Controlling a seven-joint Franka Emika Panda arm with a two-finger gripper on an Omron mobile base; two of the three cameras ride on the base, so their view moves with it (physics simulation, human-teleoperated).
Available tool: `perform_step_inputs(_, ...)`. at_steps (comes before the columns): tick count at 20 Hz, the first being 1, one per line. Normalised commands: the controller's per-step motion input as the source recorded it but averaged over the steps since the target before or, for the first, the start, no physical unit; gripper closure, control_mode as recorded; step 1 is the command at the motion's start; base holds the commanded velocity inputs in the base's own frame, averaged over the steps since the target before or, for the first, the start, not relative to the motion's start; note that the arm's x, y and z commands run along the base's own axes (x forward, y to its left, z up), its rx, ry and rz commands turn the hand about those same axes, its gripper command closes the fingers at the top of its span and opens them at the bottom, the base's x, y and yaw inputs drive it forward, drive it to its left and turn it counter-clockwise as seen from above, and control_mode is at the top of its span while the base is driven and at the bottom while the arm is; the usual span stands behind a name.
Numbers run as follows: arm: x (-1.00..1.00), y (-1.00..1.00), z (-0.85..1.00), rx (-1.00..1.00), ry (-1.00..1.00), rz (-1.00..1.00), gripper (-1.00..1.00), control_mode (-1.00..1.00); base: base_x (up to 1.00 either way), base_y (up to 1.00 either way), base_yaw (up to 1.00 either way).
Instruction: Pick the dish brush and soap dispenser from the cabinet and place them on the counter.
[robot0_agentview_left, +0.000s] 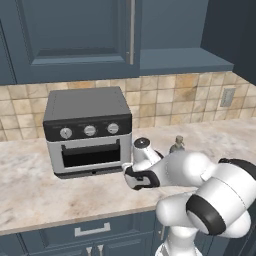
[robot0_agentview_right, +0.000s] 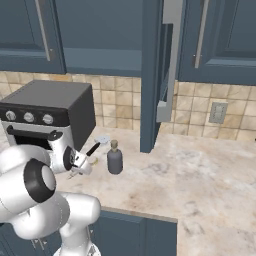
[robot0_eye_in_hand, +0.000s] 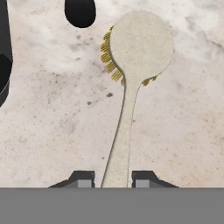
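Both items down on bench; soap dispenser frame centre. Dish brush between tool fingertips; grip state unclear. Next: release, lift clear.

Matt cream dish brush with yellow bristles lies on the smooth marble-patterned counter

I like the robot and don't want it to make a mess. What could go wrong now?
The brush lies on the counter with its handle between the hand's fingers, so lifting away crooked might drag it. The soap bottle stands close by, and a wide arm swing could tip it. The cabinet door hangs open above.
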Motion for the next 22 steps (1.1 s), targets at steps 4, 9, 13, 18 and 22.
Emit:
perform_step_inputs(4,-0.07,-0.08,-0.28,0.04,0.0,-0.06,-1.0,-1.0,0.0,0.0,0.0)
perform_step_inputs(9,-0.12,-0.09,-0.18,0.03,0.0,-0.04,-1.0,-1.0,0.0,0.0,0.0)
perform_step_inputs(13,-0.13,-0.03,0.12,0.0,-0.01,0.0,-1.0,-1.0,0.0,0.0,0.0)
perform_step_inputs(18,-0.16,0.0,0.33,0.0,-0.07,0.0,-1.0,-1.0,0.0,0.0,0.0)
perform_step_inputs(22,-0.13,0.01,0.38,0.0,-0.08,0.0,-1.0,-1.0,0.0,0.0,0.0)
